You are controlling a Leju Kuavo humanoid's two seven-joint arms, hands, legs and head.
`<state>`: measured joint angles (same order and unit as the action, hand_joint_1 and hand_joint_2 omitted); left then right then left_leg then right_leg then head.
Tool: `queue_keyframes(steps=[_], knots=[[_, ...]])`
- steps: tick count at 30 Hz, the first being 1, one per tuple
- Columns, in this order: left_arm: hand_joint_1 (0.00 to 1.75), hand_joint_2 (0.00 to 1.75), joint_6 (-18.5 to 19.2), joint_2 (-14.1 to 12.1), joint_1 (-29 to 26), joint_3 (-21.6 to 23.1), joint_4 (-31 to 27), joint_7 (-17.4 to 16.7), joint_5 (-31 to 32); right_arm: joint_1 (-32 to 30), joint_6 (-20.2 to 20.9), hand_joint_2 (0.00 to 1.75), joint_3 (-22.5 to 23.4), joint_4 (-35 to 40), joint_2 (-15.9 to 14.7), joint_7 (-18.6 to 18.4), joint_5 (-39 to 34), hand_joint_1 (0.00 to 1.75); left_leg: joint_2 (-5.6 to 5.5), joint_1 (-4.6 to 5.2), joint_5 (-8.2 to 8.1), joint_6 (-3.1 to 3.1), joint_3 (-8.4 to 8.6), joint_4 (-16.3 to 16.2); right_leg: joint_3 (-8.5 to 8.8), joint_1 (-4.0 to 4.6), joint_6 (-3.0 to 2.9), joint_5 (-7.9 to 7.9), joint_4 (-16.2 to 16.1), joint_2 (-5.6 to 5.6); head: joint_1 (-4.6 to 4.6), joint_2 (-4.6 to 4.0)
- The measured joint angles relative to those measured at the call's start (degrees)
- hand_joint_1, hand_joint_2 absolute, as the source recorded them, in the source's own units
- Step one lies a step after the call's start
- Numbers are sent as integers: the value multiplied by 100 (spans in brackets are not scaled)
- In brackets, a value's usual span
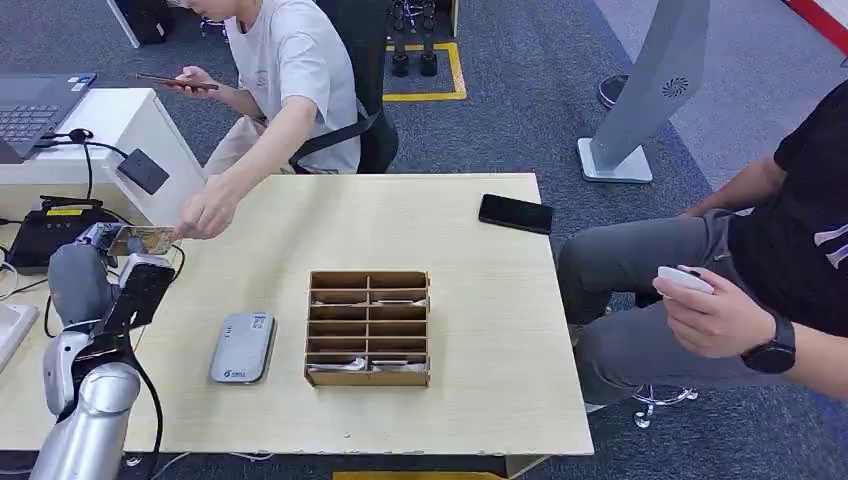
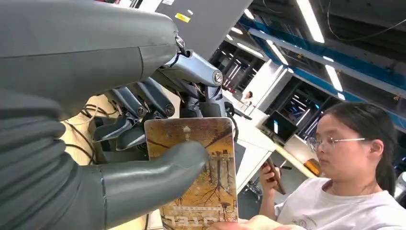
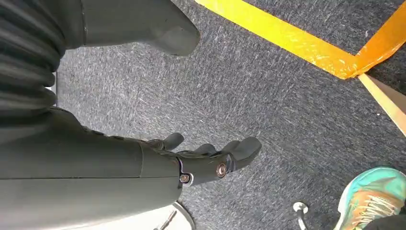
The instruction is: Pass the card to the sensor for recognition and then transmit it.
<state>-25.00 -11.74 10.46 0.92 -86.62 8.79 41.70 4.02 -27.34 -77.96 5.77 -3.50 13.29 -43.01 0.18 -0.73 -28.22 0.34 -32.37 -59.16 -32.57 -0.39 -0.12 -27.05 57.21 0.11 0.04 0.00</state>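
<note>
Card [image 2: 203,163] is pinched by the left hand [image 1: 125,262], thumb pressed on its face, darker fingers [image 2: 129,127] behind it. It is held off the worktop [image 1: 480,300] at its left edge. A seated person's hand [image 1: 205,212] is reached out to the card's far end, just beyond the fingers; contact looks likely in the left wrist view, though only a sliver of that hand is shown. The grey sensor [image 1: 242,347] lies flat on the worktop, nearer the robot than the fingers and well apart from the card, just beside the wooden divider box [image 1: 368,328]. Right hand [image 3: 206,158] hangs over grey carpet [image 3: 268,86], fingers loosely extended, nothing held.
</note>
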Motion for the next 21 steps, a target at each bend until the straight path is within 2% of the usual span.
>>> queue_keyframes(steps=[7,9,11,14,21], knots=[[0,175,2,0,0,0,2,7,-9,0,0,175,0,0,2,0,0,0,0,0,0,0,0,0,0,0,0,0,0,0,0,0],[0,175,48,0,0,0,2,101,-202,-1,-2,175,0,0,2,0,-2,0,-1,0,0,0,0,0,0,0,0,0,0,0,0,0],[0,175,271,-9,-11,0,-7,166,-496,-8,-9,175,0,0,2,7,-81,0,-1,0,0,0,-1,0,1,0,0,0,0,-1,0,0],[0,175,573,-157,-111,0,-183,68,-520,-25,-9,175,0,-2,0,50,-138,0,-2,-1,0,0,-1,0,1,0,0,0,0,-1,2,0],[0,175,679,-245,-112,0,-330,74,-583,-23,-11,175,0,-2,-11,98,-227,0,-2,-1,1,0,-2,0,1,0,0,0,0,-1,0,0]])
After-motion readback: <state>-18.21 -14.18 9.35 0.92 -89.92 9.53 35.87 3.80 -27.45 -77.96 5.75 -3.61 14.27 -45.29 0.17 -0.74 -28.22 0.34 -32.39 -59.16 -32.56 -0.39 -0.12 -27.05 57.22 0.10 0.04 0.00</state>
